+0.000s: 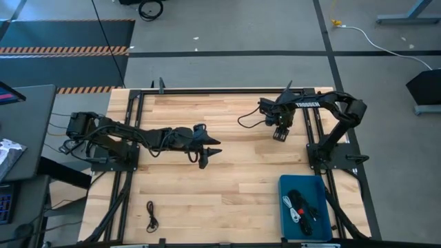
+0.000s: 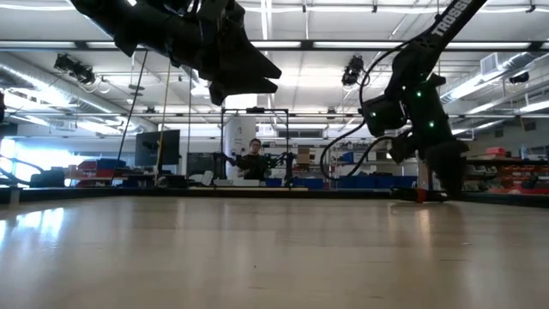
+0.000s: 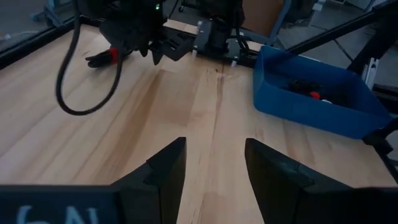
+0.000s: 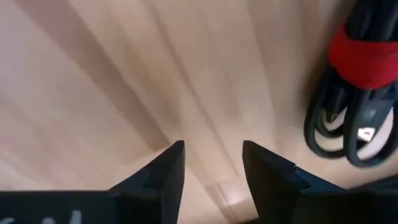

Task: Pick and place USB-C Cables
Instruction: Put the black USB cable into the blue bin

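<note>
Our right gripper (image 4: 211,163), jaws apart, hovers beside a red-banded black cable (image 4: 357,93), seemingly untouched; our left gripper (image 3: 214,168) gapes empty.

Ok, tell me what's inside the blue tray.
The blue tray holds a small heap of cable bundles: mostly black, with a white one along one side and a spot of red. What lies beneath the heap is covered.

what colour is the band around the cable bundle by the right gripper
Red, wrapped around a black cable bundle. The right wrist view shows the band best.
</note>
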`<control>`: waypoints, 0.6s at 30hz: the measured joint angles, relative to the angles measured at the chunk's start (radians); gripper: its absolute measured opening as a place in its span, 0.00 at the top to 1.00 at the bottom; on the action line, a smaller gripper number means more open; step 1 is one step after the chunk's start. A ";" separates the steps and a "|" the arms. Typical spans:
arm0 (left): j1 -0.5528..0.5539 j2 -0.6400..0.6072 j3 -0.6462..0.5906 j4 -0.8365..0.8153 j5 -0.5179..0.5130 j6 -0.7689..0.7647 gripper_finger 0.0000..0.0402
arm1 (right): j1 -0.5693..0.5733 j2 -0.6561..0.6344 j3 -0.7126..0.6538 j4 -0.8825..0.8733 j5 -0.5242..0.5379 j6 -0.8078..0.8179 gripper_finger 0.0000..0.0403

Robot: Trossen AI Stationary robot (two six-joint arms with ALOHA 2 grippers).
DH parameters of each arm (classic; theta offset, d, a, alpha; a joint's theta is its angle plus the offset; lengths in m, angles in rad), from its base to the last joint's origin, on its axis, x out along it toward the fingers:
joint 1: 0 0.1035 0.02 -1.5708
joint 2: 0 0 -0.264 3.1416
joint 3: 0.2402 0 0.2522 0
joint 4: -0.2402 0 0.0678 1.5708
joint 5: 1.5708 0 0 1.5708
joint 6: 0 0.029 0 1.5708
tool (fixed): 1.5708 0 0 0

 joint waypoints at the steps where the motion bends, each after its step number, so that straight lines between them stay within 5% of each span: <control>1: 0.000 0.000 0.000 0.000 0.000 0.004 0.57 | 0.005 0.000 0.009 -0.012 0.001 0.001 0.60; 12: 0.000 0.000 0.025 0.007 0.000 0.007 0.57 | 0.061 -0.043 0.181 0.067 0.128 -0.050 0.62; 18: -0.008 0.000 0.034 -0.007 0.000 0.007 0.57 | 0.032 0.036 0.255 0.078 0.112 -0.082 0.62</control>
